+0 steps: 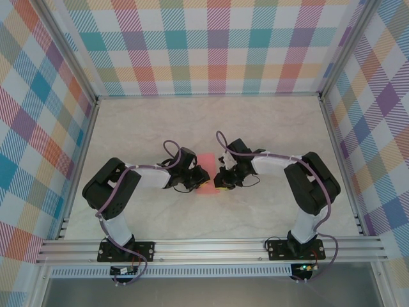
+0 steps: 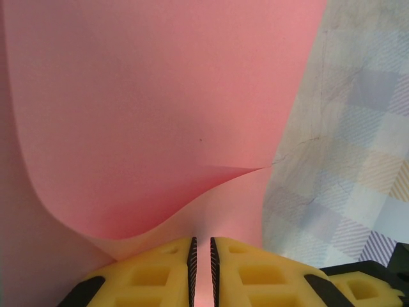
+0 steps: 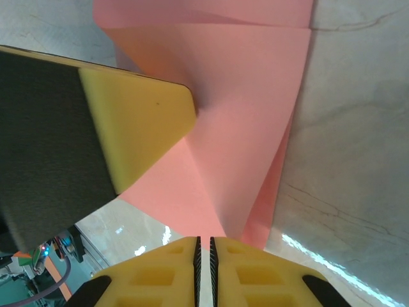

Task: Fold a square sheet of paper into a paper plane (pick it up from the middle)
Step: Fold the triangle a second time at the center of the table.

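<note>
The square sheet of paper (image 1: 208,167) is salmon pink and lies between my two grippers at the middle of the table. My left gripper (image 1: 197,181) is slightly open over it. In the left wrist view the sheet (image 2: 160,96) curls up and away from the narrow slot of that gripper (image 2: 202,246), and pink shows between the pads. My right gripper (image 1: 220,181) faces it from the right. In the right wrist view the creased sheet (image 3: 243,128) narrows down into the nearly shut right gripper (image 3: 204,243). A yellow finger of the left gripper (image 3: 137,121) presses on the paper at upper left.
The marbled table top (image 1: 255,121) is bare behind the arms. Plaid walls (image 1: 217,45) stand at the back and on both sides. A metal rail (image 1: 211,248) carries both arm bases along the near edge.
</note>
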`<state>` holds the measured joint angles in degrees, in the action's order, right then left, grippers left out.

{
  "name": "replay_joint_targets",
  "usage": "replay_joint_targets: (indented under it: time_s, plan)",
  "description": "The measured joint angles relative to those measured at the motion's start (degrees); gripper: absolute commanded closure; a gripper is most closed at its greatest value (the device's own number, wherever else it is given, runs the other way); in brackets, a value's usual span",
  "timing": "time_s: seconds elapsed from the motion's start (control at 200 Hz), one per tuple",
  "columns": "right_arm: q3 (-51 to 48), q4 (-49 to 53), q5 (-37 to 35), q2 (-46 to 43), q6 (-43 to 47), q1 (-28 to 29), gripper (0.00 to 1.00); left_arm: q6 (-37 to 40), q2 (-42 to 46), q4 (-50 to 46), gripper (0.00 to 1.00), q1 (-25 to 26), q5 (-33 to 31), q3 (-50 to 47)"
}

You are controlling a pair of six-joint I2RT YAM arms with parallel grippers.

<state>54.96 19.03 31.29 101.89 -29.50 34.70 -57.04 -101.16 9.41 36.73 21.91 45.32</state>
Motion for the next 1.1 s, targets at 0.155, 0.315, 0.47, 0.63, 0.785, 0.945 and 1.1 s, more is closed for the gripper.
replay_joint_targets:
  time_s: [0.155,0.315,0.47,0.63,0.785,0.945,1.1]
  plan:
    - [0.0,-0.1,0.0,1.5,0.0,0.0,0.86,0.0,0.1,0.0,0.83,0.0,-0.1,-0.1]
    - [0.0,0.1,-0.8,2.2,0.2,0.1,0.86,0.0,0.2,0.0,0.83,0.0,-0.2,-0.2]
    - [0.2,0.6,-1.5,2.5,0.2,0.1,0.85,-0.3,0.3,0.2,0.83,0.0,-0.5,-0.4]
    - [1.5,1.8,-1.9,2.7,0.4,0.1,0.85,-0.4,0.9,0.1,0.83,0.0,-1.0,-1.0]
    - [2.3,2.1,-1.9,2.7,0.8,0.1,0.85,-0.4,0.9,0.1,0.83,0.0,-1.0,-1.0]
    - [2.3,2.1,-1.6,2.1,1.2,0.1,0.85,-0.4,0.9,0.2,0.83,0.0,-1.0,-1.0]
    - [2.8,1.8,-1.0,1.5,1.3,0.4,0.85,-0.4,0.9,0.2,0.83,0.0,-1.0,-1.0]
